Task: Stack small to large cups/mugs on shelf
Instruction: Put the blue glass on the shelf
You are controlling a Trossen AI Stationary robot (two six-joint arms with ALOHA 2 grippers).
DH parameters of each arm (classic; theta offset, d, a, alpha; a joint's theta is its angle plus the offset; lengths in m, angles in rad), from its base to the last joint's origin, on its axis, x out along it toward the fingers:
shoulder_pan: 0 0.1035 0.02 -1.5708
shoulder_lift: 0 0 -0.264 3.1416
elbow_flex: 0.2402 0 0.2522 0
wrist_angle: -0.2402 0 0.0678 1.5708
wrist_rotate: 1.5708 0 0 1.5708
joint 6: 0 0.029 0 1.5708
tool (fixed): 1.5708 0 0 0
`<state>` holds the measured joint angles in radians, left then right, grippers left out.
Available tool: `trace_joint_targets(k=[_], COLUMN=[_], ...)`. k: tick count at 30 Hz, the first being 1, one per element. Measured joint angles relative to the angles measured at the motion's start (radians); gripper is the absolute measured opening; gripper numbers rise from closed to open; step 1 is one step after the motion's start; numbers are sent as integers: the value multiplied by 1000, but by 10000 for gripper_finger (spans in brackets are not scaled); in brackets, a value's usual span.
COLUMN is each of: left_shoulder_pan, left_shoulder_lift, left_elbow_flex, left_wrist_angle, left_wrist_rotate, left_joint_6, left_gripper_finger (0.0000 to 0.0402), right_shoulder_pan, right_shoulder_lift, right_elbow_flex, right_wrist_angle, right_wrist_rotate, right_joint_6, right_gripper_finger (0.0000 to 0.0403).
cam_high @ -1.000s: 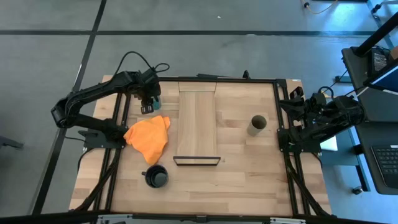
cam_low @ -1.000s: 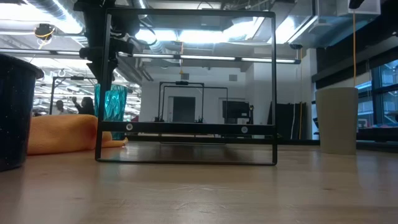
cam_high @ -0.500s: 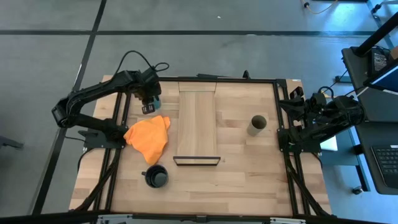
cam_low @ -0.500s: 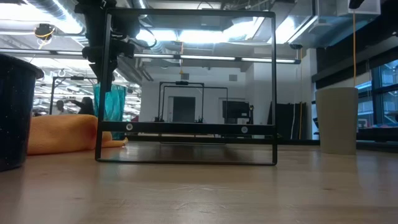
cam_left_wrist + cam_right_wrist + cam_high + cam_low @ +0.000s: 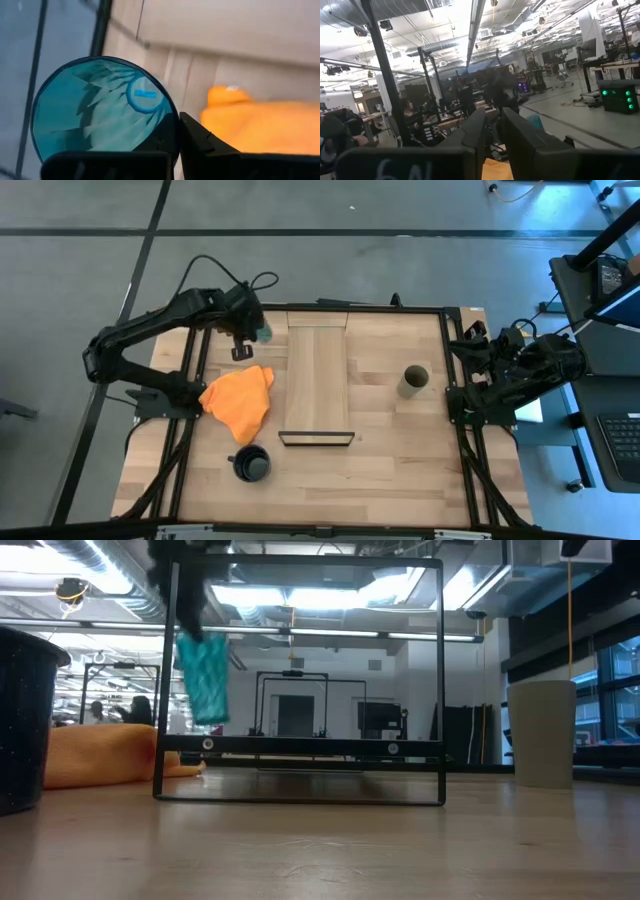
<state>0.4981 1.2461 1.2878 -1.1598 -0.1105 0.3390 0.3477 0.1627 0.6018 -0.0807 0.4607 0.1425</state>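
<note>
In the upper left of the high view, the left gripper (image 5: pixel 250 335) has its jaws clenched on the teal tumbler (image 5: pixel 203 676), carried tilted above the surface (image 5: pixel 390 470), just left of the shelf (image 5: pixel 318 380). This looks like the carry step; next, swing it over the shelf and set it upright. The right gripper (image 5: pixel 478 370) waits at the right edge, jaws nearly closed on nothing.

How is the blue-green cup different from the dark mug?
The blue-green cup is see-through, tilted and held up in the air by the left gripper. The dark mug is solid, has a handle and stands upright on the table. Neither is on the shelf yet.
</note>
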Motion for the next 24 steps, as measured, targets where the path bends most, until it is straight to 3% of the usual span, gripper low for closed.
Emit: trace_joint_targets(k=[5, 13, 19, 24], left_shoulder_pan=[-59, -130, -132, -115], left_shoulder_lift=[67, 309, 474, 589], left_elbow_flex=[195, 502, 651, 736], left_wrist_angle=[-86, -239, -269, -263], left_wrist_rotate=[27, 25, 24, 87], left_joint_6=[-34, -73, -62, -41], left_gripper_finger=[2, 2, 2, 2], right_shoulder_pan=[0, 0, 0, 0], right_shoulder_lift=[0, 0, 0, 0], right_elbow_flex=[0, 0, 0, 0], right_wrist_angle=[0, 0, 0, 0], right_wrist_rotate=[0, 0, 0, 0], right_joint_6=[42, 81, 118, 118], right_gripper_finger=[67, 67, 67, 67])
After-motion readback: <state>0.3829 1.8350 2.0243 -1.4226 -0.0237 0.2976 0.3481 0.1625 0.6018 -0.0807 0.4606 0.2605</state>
